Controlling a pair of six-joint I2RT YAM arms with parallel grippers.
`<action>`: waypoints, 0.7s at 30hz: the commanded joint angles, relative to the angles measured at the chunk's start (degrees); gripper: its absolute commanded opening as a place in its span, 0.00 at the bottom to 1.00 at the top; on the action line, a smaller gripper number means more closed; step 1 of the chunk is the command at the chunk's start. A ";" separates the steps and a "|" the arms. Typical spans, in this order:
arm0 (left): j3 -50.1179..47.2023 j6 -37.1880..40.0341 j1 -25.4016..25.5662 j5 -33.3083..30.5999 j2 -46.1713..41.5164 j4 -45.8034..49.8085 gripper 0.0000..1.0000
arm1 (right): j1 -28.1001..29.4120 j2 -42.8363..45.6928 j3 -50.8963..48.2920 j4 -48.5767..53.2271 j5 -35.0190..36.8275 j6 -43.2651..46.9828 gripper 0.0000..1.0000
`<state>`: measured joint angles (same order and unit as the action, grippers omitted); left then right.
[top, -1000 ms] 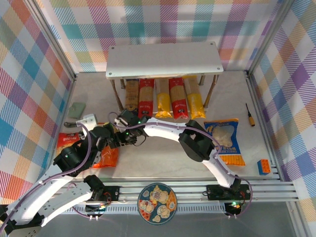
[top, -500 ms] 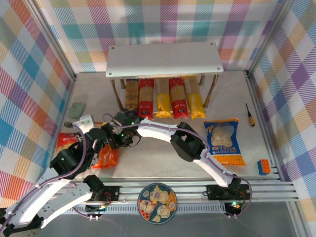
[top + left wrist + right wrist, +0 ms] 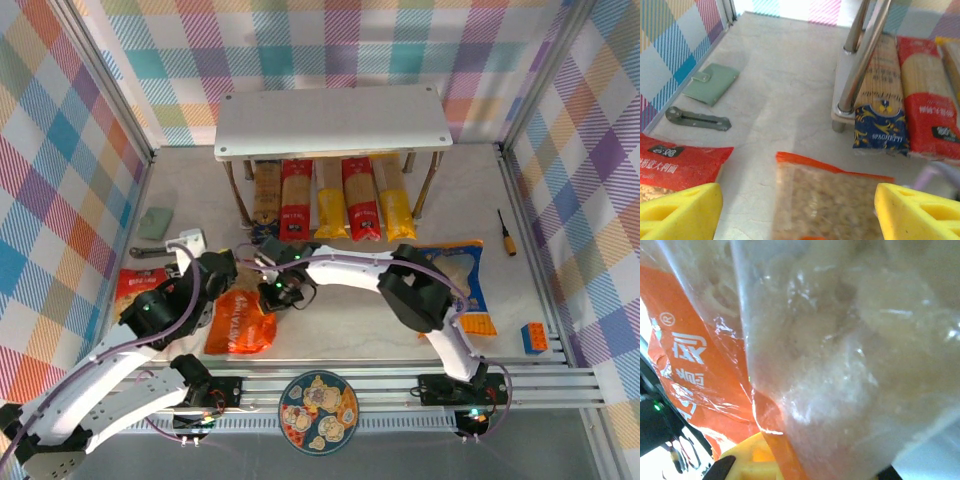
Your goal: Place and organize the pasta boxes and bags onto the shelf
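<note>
Top view: the right pincer (image 3: 278, 290) is clamped shut on the orange bag (image 3: 240, 322), which spreads to its left over the desk (image 3: 330, 335). The shelf (image 3: 335, 120) stands beyond it.

Left wrist view: the left pincer (image 3: 799, 202) gapes wide and empty. The orange bag lies between its fingers, and a tan-brown spaghetti pack (image 3: 880, 100) is ahead to its right.

Right wrist view: the bag's crinkled film presses against the pincer's yellow finger (image 3: 752, 460).

White arm links (image 3: 345, 265), black joints (image 3: 415, 295), purple cables (image 3: 192, 275), yellow fingers (image 3: 680, 210).

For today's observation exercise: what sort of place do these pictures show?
Probably a robot test cell: plaid walls on aluminium framing, a left arm and right arm bolted in front, a shelf over spaghetti packs.
</note>
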<state>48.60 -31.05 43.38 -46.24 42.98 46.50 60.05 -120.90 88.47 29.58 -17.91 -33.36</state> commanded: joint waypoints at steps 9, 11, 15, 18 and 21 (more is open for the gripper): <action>-0.19 0.30 0.04 3.11 4.83 -1.59 0.80 | -6.03 17.46 -21.18 0.80 6.92 1.05 0.00; -0.32 0.12 0.00 3.39 5.36 -0.96 0.80 | -7.73 19.01 -23.85 0.30 7.06 1.02 0.00; -1.16 -1.29 0.04 2.11 6.90 0.51 0.81 | -10.14 21.09 -26.73 2.38 9.60 2.95 0.00; -2.40 -3.28 0.04 0.75 7.93 1.22 0.83 | -11.24 22.80 -27.81 4.71 11.66 4.71 0.00; -2.89 -6.21 -0.09 -1.50 9.96 3.43 0.86 | -12.54 24.86 -29.57 6.38 12.90 6.02 0.00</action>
<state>46.68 -33.61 43.38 -44.47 51.51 46.85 48.71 -98.41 60.58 31.53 -9.43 -30.15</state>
